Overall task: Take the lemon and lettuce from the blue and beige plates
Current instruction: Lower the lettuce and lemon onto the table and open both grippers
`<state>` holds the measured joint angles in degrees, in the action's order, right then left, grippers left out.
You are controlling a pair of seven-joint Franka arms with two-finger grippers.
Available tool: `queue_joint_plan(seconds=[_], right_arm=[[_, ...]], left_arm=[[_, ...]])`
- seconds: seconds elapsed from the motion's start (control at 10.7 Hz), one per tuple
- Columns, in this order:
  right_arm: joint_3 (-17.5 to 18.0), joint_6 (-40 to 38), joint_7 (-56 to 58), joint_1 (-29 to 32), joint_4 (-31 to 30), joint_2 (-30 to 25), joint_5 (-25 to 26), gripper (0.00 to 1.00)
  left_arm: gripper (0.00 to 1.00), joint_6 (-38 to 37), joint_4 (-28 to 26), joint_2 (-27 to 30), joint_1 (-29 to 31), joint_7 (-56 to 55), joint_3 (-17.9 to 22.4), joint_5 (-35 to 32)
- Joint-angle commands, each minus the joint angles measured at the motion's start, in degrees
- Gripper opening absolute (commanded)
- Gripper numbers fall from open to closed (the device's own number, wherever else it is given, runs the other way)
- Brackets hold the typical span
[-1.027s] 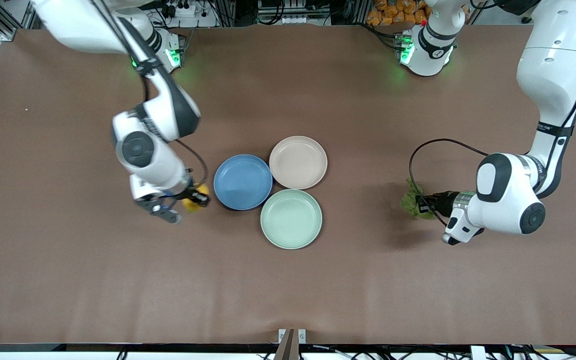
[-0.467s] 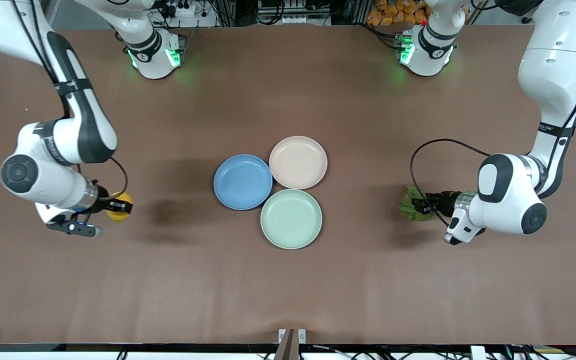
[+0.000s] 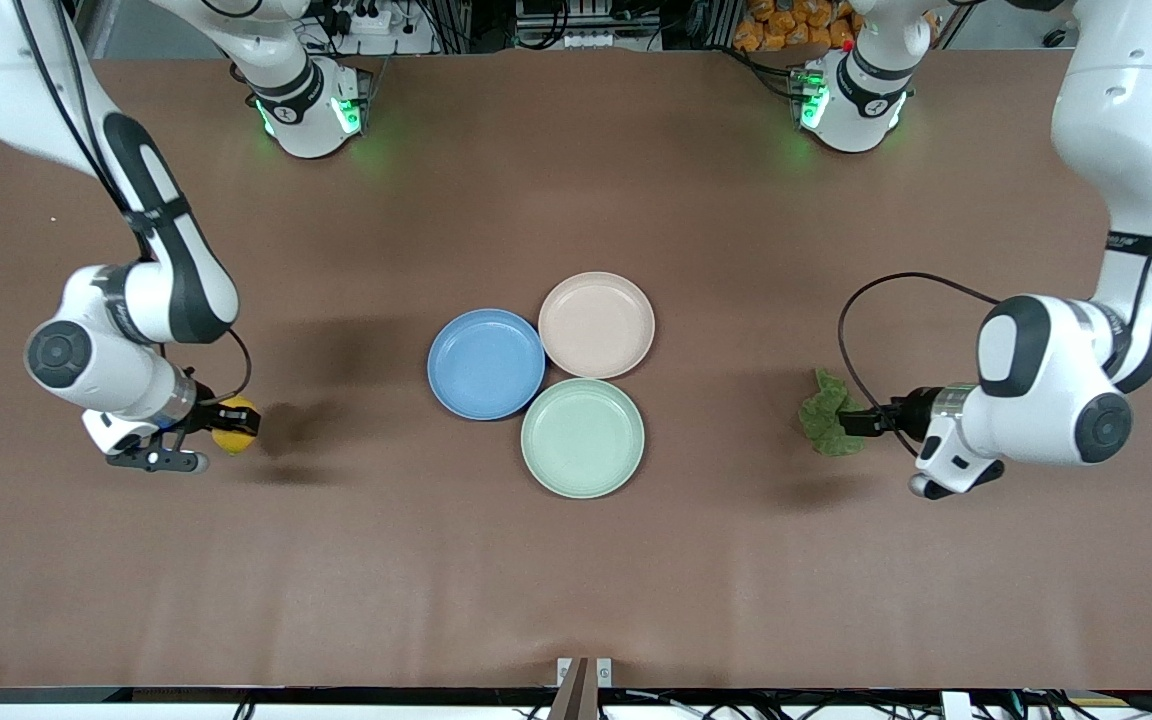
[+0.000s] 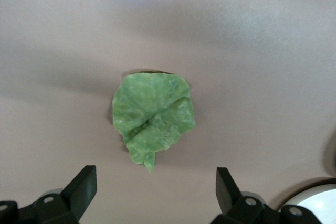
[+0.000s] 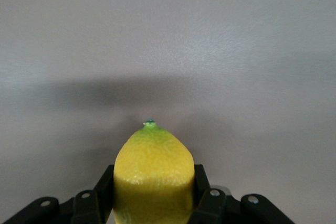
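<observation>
The blue plate point(image 3: 485, 363) and the beige plate point(image 3: 596, 324) stand empty at the table's middle. My right gripper point(image 3: 228, 425) is shut on the yellow lemon point(image 3: 232, 425), low over the bare table toward the right arm's end; in the right wrist view the lemon point(image 5: 153, 174) sits between the fingers. The green lettuce point(image 3: 828, 427) lies on the table toward the left arm's end. My left gripper point(image 3: 858, 421) is open beside it; in the left wrist view the lettuce point(image 4: 153, 117) lies clear of the spread fingertips point(image 4: 83, 184).
A pale mint-green plate point(image 3: 582, 437) stands empty, touching the blue and beige plates, nearer to the front camera. Brown table surface point(image 3: 576, 580) stretches all around.
My right gripper carried the lemon from beside the blue plate toward the right arm's end and lowered it. My left gripper let go of the lettuce and drew back from it.
</observation>
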<state>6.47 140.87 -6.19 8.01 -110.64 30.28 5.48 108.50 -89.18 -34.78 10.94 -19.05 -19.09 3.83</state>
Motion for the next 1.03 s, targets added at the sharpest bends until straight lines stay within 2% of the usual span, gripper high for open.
queue_joint_plan(seconds=[0.0, 0.09, 0.19, 0.28, 0.37, 0.47, 0.75, 0.93], right_arm=[[0.6, 1.2, 1.2, 0.1, -0.3, 0.7, -0.8, 0.00], [0.6, 1.2, 1.1, 0.0, -0.3, 1.1, -0.8, 0.00], [0.6, 1.2, 0.8, -0.2, -0.3, 1.2, -0.8, 0.18], [0.6, 0.8, -0.1, -0.6, -0.2, 1.0, -0.8, 0.95], [0.5, 0.3, -0.2, -0.8, -0.1, 0.3, -0.7, 1.00], [0.5, -0.3, 0.0, -0.8, 0.0, -1.2, -0.8, 1.00], [0.5, -8.6, 0.2, -0.5, 0.9, -7.6, -0.8, 1.00], [0.6, -14.3, 0.5, -0.4, 1.0, -13.0, -0.8, 1.00]], left_arm=[[1.00, -2.2, 0.1, 3.5, 0.7, 1.6, -0.3, -1.5], [1.00, -3.4, 0.2, 4.7, 0.5, 1.7, -0.1, -2.4], [1.00, -4.6, 0.2, 6.9, 0.0, 2.1, 0.2, -4.1], [1.00, -5.4, 0.4, 9.1, 0.5, 2.1, 0.2, -4.9], [1.00, -6.0, 0.6, 11.2, 0.7, 2.1, 0.8, -4.9], [1.00, -6.2, 1.3, 13.1, 0.8, 2.1, 1.5, -4.8], [1.00, -9.8, 4.4, 15.7, 0.6, 2.6, 3.0, -4.8], [1.00, -15.1, 7.0, 18.2, 0.7, 2.5, 3.0, -5.0]])
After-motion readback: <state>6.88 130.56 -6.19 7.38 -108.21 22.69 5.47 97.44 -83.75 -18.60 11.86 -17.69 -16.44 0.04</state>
